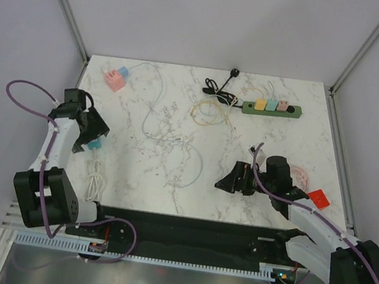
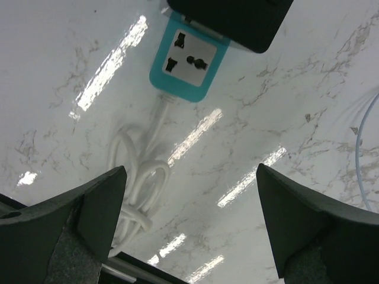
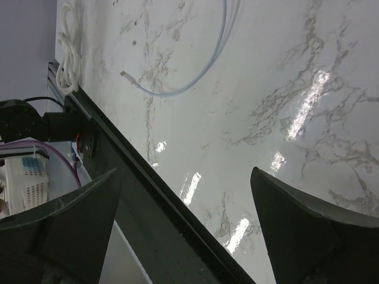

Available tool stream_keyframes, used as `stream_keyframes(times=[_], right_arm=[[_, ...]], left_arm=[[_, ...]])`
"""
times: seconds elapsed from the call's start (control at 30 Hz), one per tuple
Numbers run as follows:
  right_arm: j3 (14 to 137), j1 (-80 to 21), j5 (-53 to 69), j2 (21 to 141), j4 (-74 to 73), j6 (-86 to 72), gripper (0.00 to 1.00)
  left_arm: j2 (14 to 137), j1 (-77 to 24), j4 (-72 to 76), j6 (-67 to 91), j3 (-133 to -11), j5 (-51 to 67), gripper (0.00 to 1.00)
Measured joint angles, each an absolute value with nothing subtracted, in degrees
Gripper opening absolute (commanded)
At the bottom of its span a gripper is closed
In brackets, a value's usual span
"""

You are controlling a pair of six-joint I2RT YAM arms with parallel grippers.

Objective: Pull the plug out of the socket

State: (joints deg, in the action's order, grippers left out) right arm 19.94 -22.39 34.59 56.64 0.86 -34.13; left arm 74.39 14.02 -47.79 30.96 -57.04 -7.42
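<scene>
The left pincer (image 2: pixel 190 177) and right pincer (image 3: pixel 183 177) stood released, empty. The teal plastic socket block (image 2: pixel 188 59), black blocky plug (image 2: pixel 231 15) seated, lay near the marble worktop's (image 1: pixel 302 144) left edge. Unbraced, the socket might drag along.

My arms: white link shells (image 1: pixel 56 143), black joint housings (image 1: pixel 41 195), purple looped cables (image 1: pixel 35 86). Dark wedge-shaped fingers (image 2: pixel 98 207), matte, both wrists.

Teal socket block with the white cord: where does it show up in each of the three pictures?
Top external: teal socket block at far left, beside the left arm.
Left wrist: top centre.
Right wrist: not in it.
Shared landmark: its coiled white cord, in all three.
</scene>
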Motion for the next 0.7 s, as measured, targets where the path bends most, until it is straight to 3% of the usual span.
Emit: stream_keyframes(times=[0.1, 0.37, 0.7], right_arm=[[20.36, -23.09, 37.28, 60.18, 3.11, -34.09, 0.98], [21.91, -23.42, 40.97, 63.26, 5.39, -33.98, 0.98], [24.58, -23.42, 41.10, 63.26, 0.97, -31.73, 0.98]], left_arm=[[78.04, 14.02, -44.84, 25.96, -58.08, -7.20, 0.92], [88.14, 14.02, -38.96, 13.10, -59.94, -8.56, 0.91], [96.20, 14.02, -34.24, 8.86, -62.22, -7.38, 0.92]])
